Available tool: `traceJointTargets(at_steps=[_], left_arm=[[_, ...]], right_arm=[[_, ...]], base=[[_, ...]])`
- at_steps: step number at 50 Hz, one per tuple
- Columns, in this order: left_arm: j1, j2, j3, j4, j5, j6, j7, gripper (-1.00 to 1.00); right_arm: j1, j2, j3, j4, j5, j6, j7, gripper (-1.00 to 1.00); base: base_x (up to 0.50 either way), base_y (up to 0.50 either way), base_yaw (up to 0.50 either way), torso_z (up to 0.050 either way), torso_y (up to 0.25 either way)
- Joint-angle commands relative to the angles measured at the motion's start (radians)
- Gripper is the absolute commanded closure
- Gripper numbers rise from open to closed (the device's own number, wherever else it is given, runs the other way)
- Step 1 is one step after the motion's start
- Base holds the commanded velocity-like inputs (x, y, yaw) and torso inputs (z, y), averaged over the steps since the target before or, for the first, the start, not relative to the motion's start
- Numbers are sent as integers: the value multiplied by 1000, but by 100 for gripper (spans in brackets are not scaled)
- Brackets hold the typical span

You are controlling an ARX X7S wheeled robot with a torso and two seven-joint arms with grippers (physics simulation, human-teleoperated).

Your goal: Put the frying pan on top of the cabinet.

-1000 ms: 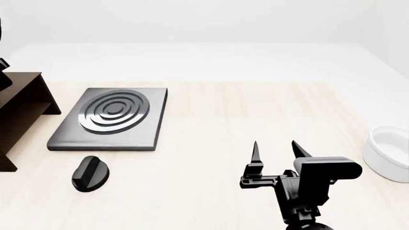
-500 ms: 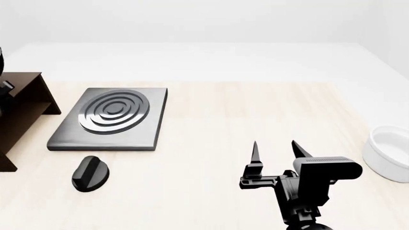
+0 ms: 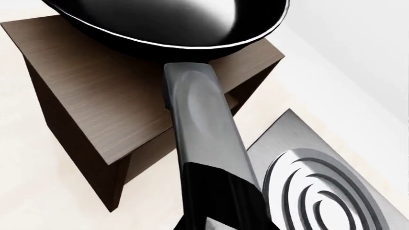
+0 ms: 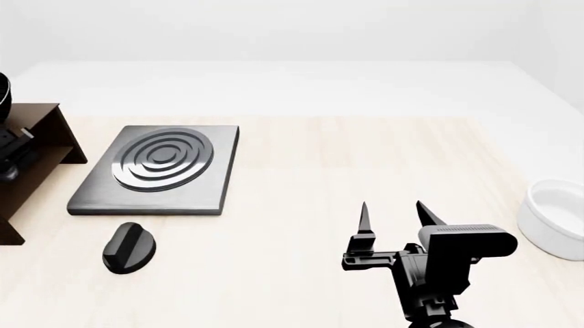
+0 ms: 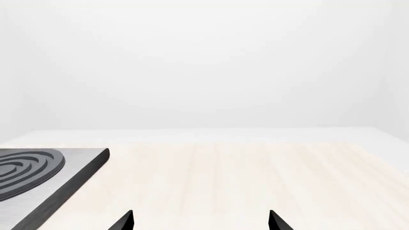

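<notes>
The frying pan (image 3: 172, 24), black with a glossy inside, is over the flat top of the dark brown cabinet (image 3: 96, 96); I cannot tell if it touches. Its long handle (image 3: 201, 139) runs back into my left gripper (image 3: 217, 215), which is shut on it. In the head view only a sliver of the pan (image 4: 3, 96) and part of the left gripper (image 4: 14, 150) show at the left edge, over the cabinet (image 4: 41, 130). My right gripper (image 4: 392, 213) is open and empty above the table's front middle, its fingertips (image 5: 124, 220) apart.
The square grey ringed stove plate (image 4: 164, 171) lies right of the cabinet and also shows in the left wrist view (image 3: 319, 187). A black knob (image 4: 128, 247) lies in front of it. A white bowl (image 4: 556, 219) sits at the right edge.
At the head view's left edge the left gripper and the pan have come down lower over the cabinet. The right arm has not moved.
</notes>
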Motion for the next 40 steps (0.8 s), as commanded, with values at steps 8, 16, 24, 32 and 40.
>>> traceJointTargets(at_steps=[8, 16, 24, 32, 40], left_arm=[[83, 12, 34, 532, -75, -1, -269, -100], [7, 2, 130, 854, -122, -101, -315, -100], [11, 34, 149, 967, -214, -193, -321, -100], [321, 87, 212, 1278, -329, -127, -150, -100], [712, 180, 387, 1388, -68, 204, -12, -100]], right_arm=[[6, 1, -12, 10, 1, -4, 3, -100], [10, 1, -20, 11, 5, -5, 0, -100], [12, 2, -22, 17, 9, -9, -1, -100], [12, -1, -31, 37, 5, -23, -4, -100], [18, 2, -45, 32, -13, -29, 1, -100]], base=[[0, 0, 0, 0, 0], [0, 0, 0, 0, 0], [0, 0, 0, 0, 0], [0, 0, 0, 0, 0], [0, 0, 0, 0, 0]])
